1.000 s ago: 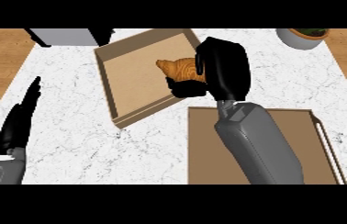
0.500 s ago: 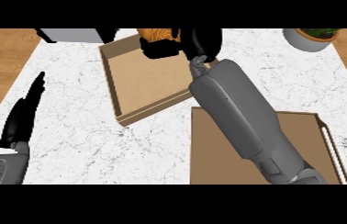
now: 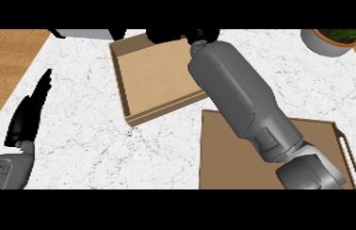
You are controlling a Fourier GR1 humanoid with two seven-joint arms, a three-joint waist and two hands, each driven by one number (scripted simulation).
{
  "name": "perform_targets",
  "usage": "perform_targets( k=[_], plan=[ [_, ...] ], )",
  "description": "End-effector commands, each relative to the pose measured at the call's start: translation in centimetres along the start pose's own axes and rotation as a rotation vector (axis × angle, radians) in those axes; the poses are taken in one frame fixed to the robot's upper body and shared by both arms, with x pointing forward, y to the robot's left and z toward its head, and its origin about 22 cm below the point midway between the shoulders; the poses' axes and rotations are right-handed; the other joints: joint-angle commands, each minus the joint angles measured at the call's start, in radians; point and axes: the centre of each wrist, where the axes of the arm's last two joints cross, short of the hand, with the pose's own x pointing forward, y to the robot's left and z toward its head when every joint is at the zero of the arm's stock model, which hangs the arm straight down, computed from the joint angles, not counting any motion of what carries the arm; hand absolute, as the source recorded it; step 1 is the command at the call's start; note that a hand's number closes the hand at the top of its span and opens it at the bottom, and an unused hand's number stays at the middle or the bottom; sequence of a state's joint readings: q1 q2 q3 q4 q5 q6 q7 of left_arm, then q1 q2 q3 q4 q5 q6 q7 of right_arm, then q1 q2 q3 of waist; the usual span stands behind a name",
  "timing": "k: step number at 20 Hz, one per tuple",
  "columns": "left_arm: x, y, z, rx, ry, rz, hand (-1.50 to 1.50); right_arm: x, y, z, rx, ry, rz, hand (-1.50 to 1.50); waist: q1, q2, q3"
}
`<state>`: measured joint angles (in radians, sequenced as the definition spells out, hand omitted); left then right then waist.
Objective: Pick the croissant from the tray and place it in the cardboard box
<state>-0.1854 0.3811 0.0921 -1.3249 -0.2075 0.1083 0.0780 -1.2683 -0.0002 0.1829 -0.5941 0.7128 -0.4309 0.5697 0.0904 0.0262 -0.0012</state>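
Note:
The open cardboard box [image 3: 154, 76] lies on the marble counter at upper centre, and its floor is bare. My right forearm stretches up across the box's right wall. My right hand [image 3: 201, 35] is over the box's far rim, mostly cut off by the view's top edge. No croissant shows in this view. The flat brown tray [image 3: 230, 163] sits at lower right, partly under my right arm, with nothing on its visible part. My left hand [image 3: 28, 116] rests open at the left edge, fingers straight and pointing up.
A grey pot with a green plant [image 3: 325, 41] stands at the top right corner. A grey object [image 3: 83, 33] sits at the top left beyond the box. Bare wood [image 3: 17, 50] borders the counter on the left.
My right hand carried the croissant from over the box's middle toward its far rim and on to the view's top edge. The croissant has gone out of sight. The left hand stayed put.

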Motion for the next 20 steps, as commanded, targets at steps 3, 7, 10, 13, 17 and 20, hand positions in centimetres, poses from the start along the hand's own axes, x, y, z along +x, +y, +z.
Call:
perform_targets(
  k=[3,7,10,13,17,20],
  plan=[
    [0.4,-0.8,0.2,-0.021,-0.032,-0.004,0.00,-1.8,1.4,-1.2,-0.053,0.079,0.048,1.50,0.023,0.011,-0.001],
    [0.8,-1.0,-0.2,-0.017,-0.026,0.013,0.00,-3.1,1.4,-1.6,0.037,0.201,-0.090,-1.50,0.026,0.016,0.001],
    [0.6,-2.2,-0.4,-0.029,-0.024,0.007,0.00,-4.8,2.3,-1.4,0.051,0.219,-0.090,-1.50,0.035,0.023,0.000],
    [0.7,-1.8,-0.3,-0.020,-0.046,0.002,0.00,-4.3,2.0,-1.7,0.015,0.178,-0.125,-1.50,0.041,0.023,0.000],
    [0.8,-1.4,-0.6,-0.036,-0.046,0.012,0.00,-3.7,1.6,-1.8,-0.068,0.116,-0.177,-1.50,0.052,0.025,0.001],
    [0.2,-0.9,-0.3,-0.033,-0.038,-0.002,0.00,-4.4,1.8,-1.7,-0.157,0.070,-0.230,-1.50,0.035,0.018,0.001]
  ],
)
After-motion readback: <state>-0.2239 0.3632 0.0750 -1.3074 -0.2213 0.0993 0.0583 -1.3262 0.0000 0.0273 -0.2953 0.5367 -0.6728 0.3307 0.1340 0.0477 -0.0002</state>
